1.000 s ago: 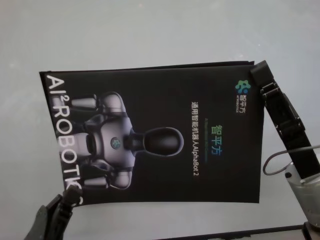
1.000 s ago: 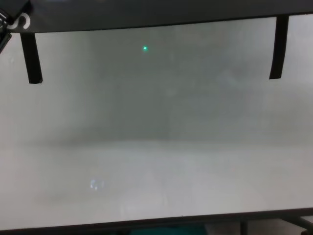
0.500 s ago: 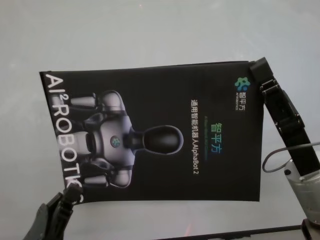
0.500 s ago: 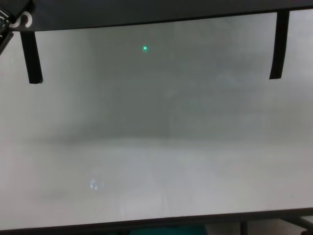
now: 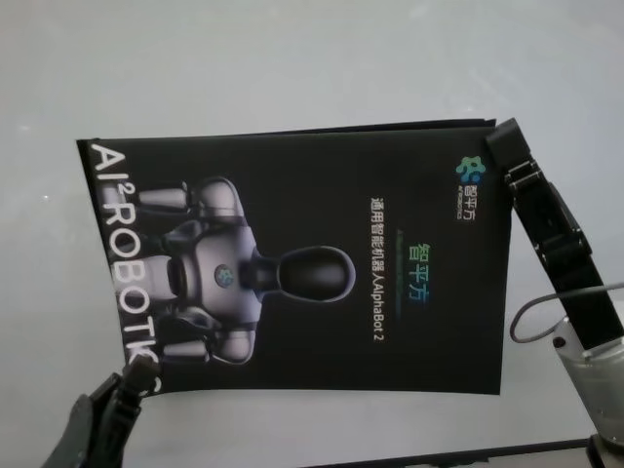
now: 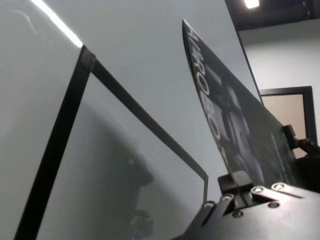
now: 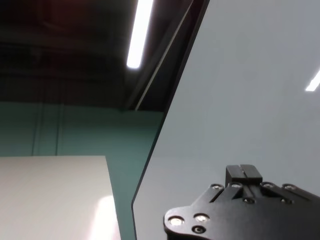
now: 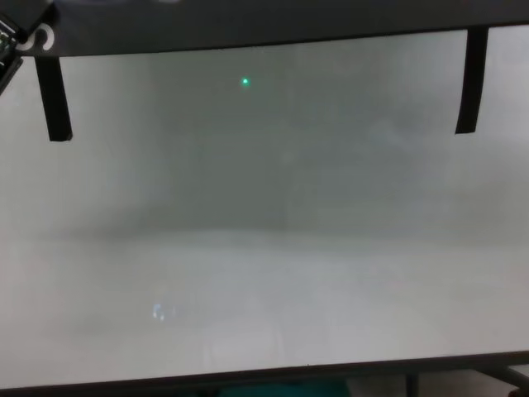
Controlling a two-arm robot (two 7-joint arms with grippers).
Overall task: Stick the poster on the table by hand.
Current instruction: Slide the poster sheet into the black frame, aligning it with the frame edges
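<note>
The poster (image 5: 312, 263), glossy black with a silver robot figure and white letters, hangs in the air over the white table (image 5: 292, 68). My left gripper (image 5: 136, 375) is shut on its near left corner. My right gripper (image 5: 505, 144) reaches along the right edge and is shut on the far right corner. In the chest view the poster's near edge (image 8: 248, 25) runs across the top, with the table (image 8: 264, 248) below it. The left wrist view shows the poster (image 6: 225, 110) nearly edge-on above that gripper (image 6: 240, 182).
Two black tape strips (image 8: 53, 98) (image 8: 469, 81) on the table run out from under the poster's near edge, one toward each end. A small green light dot (image 8: 245, 81) lies on the table. The table's dark front edge (image 8: 264, 374) is close below. A thin cable (image 5: 531, 317) loops beside my right arm.
The poster has wobbled only slightly, tipping a little and settling back. Both grippers keep their hold at the same corners.
</note>
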